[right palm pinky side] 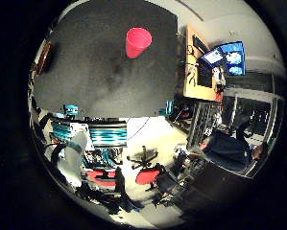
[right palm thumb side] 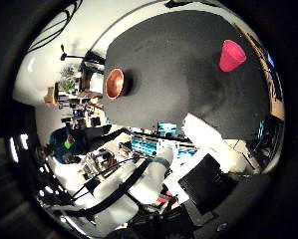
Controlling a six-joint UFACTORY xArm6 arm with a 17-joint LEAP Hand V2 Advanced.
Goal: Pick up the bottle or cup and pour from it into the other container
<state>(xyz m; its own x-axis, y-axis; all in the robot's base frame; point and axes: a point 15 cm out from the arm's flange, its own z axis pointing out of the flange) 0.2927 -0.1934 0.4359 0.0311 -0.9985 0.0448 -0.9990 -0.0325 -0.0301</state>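
A red cup (right palm pinky side: 138, 42) stands upright on the dark grey table (right palm pinky side: 95, 67) in the little finger side palm view. The thumb side palm view shows the same cup (right palm thumb side: 231, 55) near one end of the table and a copper-brown bowl (right palm thumb side: 116, 83) near the opposite edge, well away from the cup. Both look small, so my hand is high above the table and away from both. White parts of my hand (right palm thumb side: 216, 141) reach into the thumb side palm view.
The table's edge (right palm thumb side: 163, 121) runs above a floor with red office chairs (right palm pinky side: 148, 175) and stands. A wooden desk with monitors (right palm pinky side: 225, 57) stands beside the table. The robot's white arm (right palm thumb side: 153, 189) crosses the thumb side palm view.
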